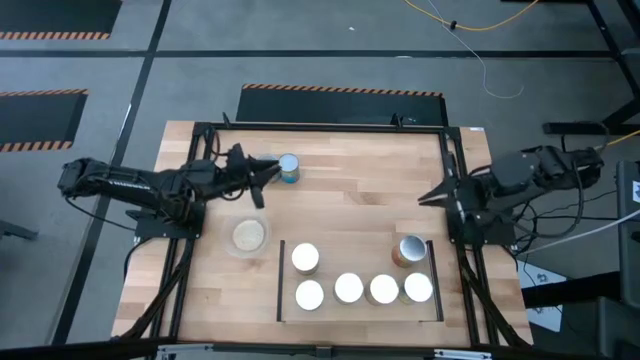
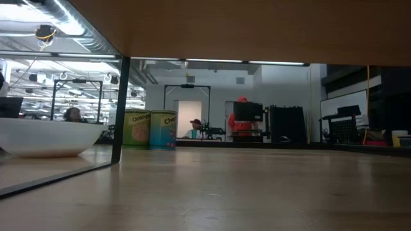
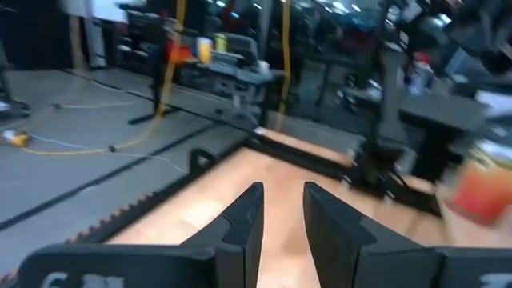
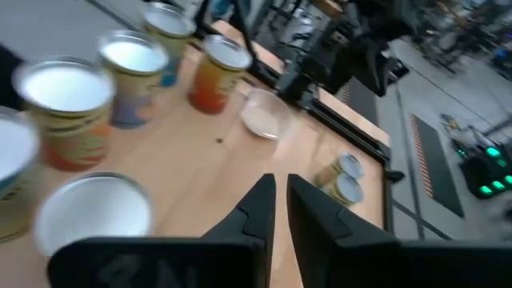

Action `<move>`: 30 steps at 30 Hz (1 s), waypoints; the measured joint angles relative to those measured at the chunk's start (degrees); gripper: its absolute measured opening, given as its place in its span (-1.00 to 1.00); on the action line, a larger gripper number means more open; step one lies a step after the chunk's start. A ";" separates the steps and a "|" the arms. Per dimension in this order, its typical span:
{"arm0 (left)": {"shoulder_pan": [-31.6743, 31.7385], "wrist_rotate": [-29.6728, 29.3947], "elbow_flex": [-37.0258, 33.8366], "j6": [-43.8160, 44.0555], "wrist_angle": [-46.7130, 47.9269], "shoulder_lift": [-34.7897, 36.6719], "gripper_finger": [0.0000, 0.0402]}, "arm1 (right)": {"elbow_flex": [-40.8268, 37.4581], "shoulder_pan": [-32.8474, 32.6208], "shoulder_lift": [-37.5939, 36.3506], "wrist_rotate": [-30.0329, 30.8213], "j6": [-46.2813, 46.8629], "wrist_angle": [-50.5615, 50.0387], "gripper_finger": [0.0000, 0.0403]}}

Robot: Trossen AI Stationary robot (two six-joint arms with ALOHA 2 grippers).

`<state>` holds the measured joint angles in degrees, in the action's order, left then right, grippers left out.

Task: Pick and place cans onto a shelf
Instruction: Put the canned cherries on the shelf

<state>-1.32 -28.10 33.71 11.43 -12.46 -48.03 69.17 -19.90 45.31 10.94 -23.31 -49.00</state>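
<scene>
Several cans with silver-white tops stand on the light-wood shelf (image 1: 360, 268) at the near right: one (image 1: 305, 258) behind a row (image 1: 348, 288), and an orange-labelled one (image 1: 411, 250) at the right. They also show in the right wrist view (image 4: 62, 96). Two more cans stand side by side on the table at the far side, left of the middle. My left gripper (image 1: 266, 178) is just left of those cans, slightly open and empty (image 3: 283, 212). My right gripper (image 1: 428, 197) is over the table's right side, behind the shelf, shut and empty (image 4: 280, 196).
A round clear dish (image 1: 249, 236) with beige contents sits left of the shelf; it shows as a white bowl in the low view (image 2: 38, 136). A black metal frame (image 1: 320, 126) borders the table. Bare wood lies between the far cans and the shelf.
</scene>
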 joint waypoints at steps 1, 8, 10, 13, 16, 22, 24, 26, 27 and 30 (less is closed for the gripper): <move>0.81 -0.28 0.00 0.01 -0.68 0.00 -0.58 | -0.36 1.05 -0.17 0.00 -0.04 0.57 -0.80; 8.36 3.36 0.00 0.49 -1.66 -1.35 -0.58 | -5.04 8.94 -0.12 0.00 -2.69 7.97 -0.80; 10.34 5.18 0.09 0.51 -1.81 -2.23 -0.58 | -6.60 11.56 -0.06 0.00 -2.71 10.40 -0.80; 12.99 7.67 0.07 0.54 -1.55 -3.61 -0.58 | -8.84 15.29 -0.04 0.04 -2.57 12.69 -0.80; 15.00 9.66 0.07 0.58 -1.13 -4.99 -0.58 | -10.62 18.90 -0.06 -0.08 -2.48 13.67 -0.80; 17.84 12.88 0.09 0.86 -0.79 -8.66 -0.58 | -15.05 24.66 0.18 -5.10 -2.31 18.14 -0.80; 18.33 13.06 0.07 2.22 -0.68 -10.14 -0.58 | -16.81 26.17 0.38 -6.66 -2.26 20.36 -0.80; 18.75 13.42 0.07 3.42 -0.59 -11.63 -0.58 | -18.23 27.50 0.78 -7.41 -1.48 22.51 -0.80; 19.01 14.06 0.10 3.53 -0.51 -12.21 -0.58 | -18.77 28.14 0.93 -7.80 -0.90 23.60 -0.80; 19.42 15.75 1.86 3.64 1.19 -14.32 -0.59 | -20.51 30.08 1.56 -8.09 0.71 25.56 -0.80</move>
<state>18.10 -12.35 35.58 15.07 -11.28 -62.35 48.65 10.18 46.87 2.85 -22.61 -23.44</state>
